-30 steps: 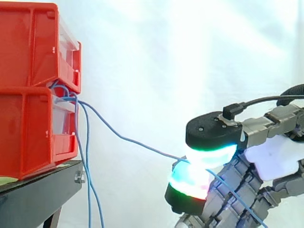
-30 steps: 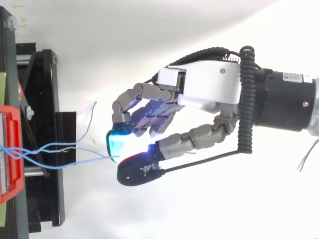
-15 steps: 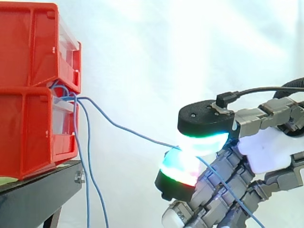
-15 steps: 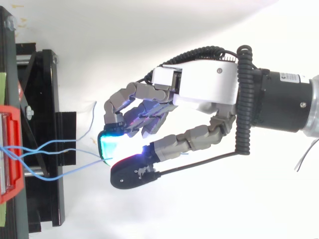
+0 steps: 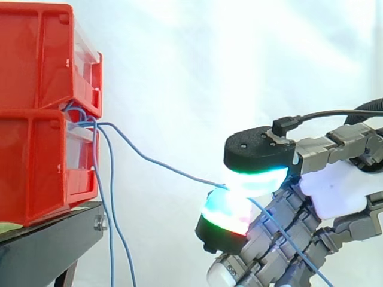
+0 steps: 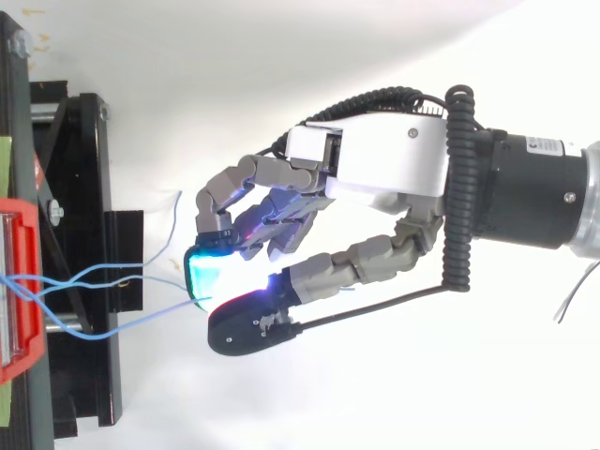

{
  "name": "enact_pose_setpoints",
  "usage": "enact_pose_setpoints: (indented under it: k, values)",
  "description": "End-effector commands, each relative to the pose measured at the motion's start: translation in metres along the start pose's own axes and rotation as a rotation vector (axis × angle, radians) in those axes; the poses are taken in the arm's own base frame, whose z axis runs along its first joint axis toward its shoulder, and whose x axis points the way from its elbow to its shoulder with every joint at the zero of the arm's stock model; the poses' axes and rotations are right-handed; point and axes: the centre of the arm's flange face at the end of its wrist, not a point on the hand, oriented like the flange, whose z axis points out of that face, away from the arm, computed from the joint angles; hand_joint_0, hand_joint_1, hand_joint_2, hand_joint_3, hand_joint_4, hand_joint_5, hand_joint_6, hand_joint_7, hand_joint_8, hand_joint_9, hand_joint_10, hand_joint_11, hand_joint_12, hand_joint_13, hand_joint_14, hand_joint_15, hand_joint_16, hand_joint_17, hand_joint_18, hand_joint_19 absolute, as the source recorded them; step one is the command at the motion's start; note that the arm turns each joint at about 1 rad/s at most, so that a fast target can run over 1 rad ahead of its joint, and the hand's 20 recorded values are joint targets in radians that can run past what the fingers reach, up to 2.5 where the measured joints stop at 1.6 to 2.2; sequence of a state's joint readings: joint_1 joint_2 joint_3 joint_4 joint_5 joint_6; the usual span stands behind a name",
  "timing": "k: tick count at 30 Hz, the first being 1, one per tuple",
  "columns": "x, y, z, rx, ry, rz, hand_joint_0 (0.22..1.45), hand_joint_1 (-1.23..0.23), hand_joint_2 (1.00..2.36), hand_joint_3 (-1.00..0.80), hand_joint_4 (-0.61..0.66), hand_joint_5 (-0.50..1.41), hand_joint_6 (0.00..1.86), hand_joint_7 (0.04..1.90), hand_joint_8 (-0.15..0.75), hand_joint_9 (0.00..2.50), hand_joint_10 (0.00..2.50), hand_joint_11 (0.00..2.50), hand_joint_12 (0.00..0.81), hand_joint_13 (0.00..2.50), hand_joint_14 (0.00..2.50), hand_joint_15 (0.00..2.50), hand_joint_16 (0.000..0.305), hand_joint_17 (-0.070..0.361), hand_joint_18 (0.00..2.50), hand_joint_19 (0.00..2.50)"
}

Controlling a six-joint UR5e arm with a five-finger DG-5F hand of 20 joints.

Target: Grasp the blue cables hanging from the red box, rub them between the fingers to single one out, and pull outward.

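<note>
Blue cable (image 5: 179,175) remains pinched between the glowing fingers (image 5: 257,156), hand (image 6: 384,169) unmoved since a moment ago.

Lab setup: red bins (image 5: 36,89) before white curtain (image 5: 209,72).

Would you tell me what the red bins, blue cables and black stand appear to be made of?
Red bins: likely moulded plastic, smooth, slightly glossy, with ribbed walls. Blue cables: thin, apparently plastic-sheathed wire, bending in loose curves. Black stand: probably painted metal, matte, bolted.
</note>
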State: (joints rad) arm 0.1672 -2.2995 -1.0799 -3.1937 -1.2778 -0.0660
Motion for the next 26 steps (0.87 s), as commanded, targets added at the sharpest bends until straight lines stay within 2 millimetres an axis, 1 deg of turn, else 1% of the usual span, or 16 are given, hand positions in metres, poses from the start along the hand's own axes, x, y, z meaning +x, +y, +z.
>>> enact_pose_setpoints:
  k: [1,19,23,26]
  values:
    - [0.000,0.000,0.000,0.000,0.000,0.000,0.58,-0.83,1.01,0.01,-0.10,-0.06,0.85,1.14,0.339,0.75,0.00,0.04,0.446,0.76,0.01,0.21,0.065,0.146,0.88,0.32]
    - [0.000,-0.001,0.000,0.001,0.000,0.000,0.58,-0.83,1.01,0.00,-0.10,-0.06,0.85,1.15,0.338,0.80,0.00,0.09,0.447,0.77,0.01,0.23,0.065,0.146,0.88,0.34]
    - [0.000,-0.010,-0.002,0.021,0.001,-0.006,0.58,-0.83,1.01,0.00,-0.10,-0.06,0.85,1.15,0.336,0.80,0.00,0.09,0.448,0.77,0.01,0.24,0.065,0.146,0.88,0.34]
    - [0.000,-0.030,-0.005,0.057,0.004,-0.019,0.58,-0.82,1.01,0.00,-0.09,-0.06,0.85,1.15,0.337,0.80,0.00,0.10,0.447,0.78,0.01,0.24,0.065,0.146,0.88,0.34]
